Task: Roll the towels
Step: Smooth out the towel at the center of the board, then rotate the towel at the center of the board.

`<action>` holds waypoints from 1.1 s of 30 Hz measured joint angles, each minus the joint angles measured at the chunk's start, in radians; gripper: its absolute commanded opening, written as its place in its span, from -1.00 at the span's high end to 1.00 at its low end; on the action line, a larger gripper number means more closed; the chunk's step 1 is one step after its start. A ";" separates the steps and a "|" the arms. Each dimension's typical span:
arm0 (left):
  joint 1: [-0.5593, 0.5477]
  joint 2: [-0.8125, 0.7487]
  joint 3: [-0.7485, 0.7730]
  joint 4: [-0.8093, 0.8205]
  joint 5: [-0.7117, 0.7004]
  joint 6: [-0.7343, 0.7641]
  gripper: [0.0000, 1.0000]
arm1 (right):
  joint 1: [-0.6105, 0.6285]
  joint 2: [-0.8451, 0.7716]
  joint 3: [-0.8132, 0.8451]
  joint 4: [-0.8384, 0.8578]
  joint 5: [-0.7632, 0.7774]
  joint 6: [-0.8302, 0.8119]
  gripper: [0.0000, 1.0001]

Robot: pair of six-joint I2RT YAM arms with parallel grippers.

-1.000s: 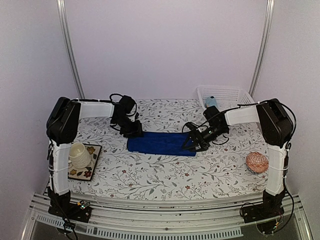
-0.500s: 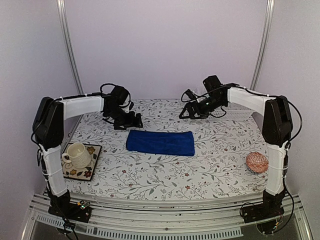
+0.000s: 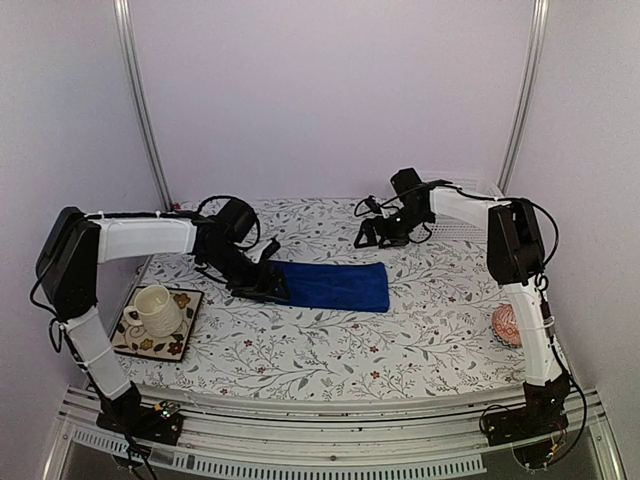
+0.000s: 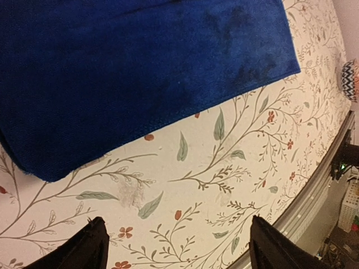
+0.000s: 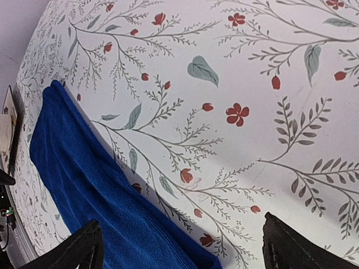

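The blue towel [image 3: 335, 285] lies flat as a long strip in the middle of the table [image 3: 300, 350], not yet rolled. The left gripper [image 3: 268, 288] sits low at its nine o'clock end, jaws wide and empty, well placed to pinch that short edge. The right gripper [image 3: 372, 234] hovers toward one o'clock, also spread open, clear of the cloth.

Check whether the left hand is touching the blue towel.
Apart. Left wrist view: bare tablecloth lies between the left hand's fingertips and the towel.
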State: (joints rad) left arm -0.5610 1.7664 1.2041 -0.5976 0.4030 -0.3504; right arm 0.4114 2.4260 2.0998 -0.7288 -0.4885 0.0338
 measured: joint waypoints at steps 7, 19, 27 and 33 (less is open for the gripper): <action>-0.026 0.094 0.009 0.011 0.058 0.008 -0.71 | 0.002 0.004 -0.053 0.031 -0.007 0.002 -0.98; -0.020 0.222 0.097 0.012 0.019 -0.001 -0.60 | 0.017 -0.048 -0.209 0.119 -0.050 -0.016 -0.98; 0.028 0.334 0.252 0.019 -0.030 0.010 -0.53 | 0.026 -0.187 -0.420 0.119 -0.060 -0.016 -0.98; 0.076 0.446 0.422 0.018 -0.097 0.037 -0.52 | 0.026 -0.275 -0.518 0.122 -0.038 -0.014 -0.98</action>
State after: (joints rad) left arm -0.4854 2.2124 1.6257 -0.5800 0.3065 -0.3138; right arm 0.4377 2.1513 1.5818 -0.6071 -0.5266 0.0193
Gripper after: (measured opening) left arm 0.762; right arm 0.989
